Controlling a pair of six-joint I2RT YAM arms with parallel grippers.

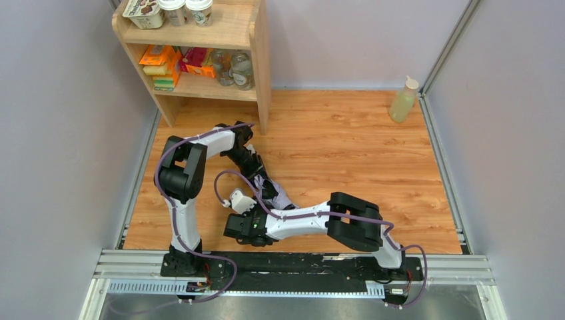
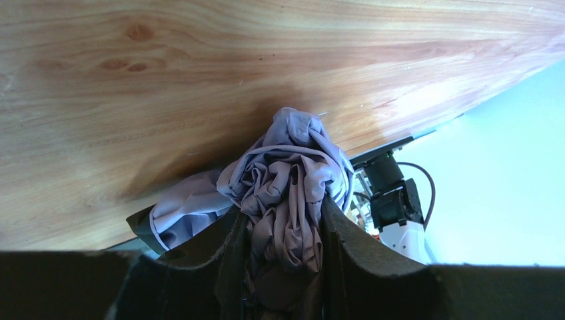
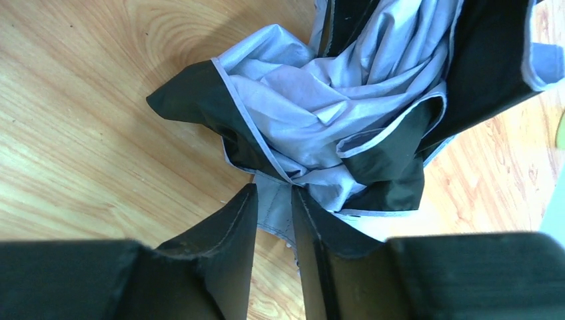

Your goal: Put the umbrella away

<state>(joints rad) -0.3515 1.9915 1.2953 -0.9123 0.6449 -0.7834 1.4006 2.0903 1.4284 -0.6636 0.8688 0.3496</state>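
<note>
The umbrella (image 1: 274, 194) is a crumpled heap of pale lilac fabric with a black underside, lying on the wooden floor between the two arms. My left gripper (image 1: 256, 175) reaches down from the far side. In the left wrist view it (image 2: 283, 213) is shut on a thick bunch of the lilac canopy (image 2: 286, 153). My right gripper (image 1: 258, 208) comes in from the near side, and in the right wrist view it (image 3: 273, 193) stands narrowly open. A flat stitched lilac flap (image 3: 274, 208) at the canopy's (image 3: 320, 107) edge lies in the gap. Handle and shaft are hidden.
A wooden shelf unit (image 1: 256, 47) stands at the back left, with boxes and jars on its boards. A pale yellow bottle (image 1: 404, 100) stands at the back right by the wall. Grey walls close in both sides, and a metal rail (image 1: 300, 265) runs along the near edge.
</note>
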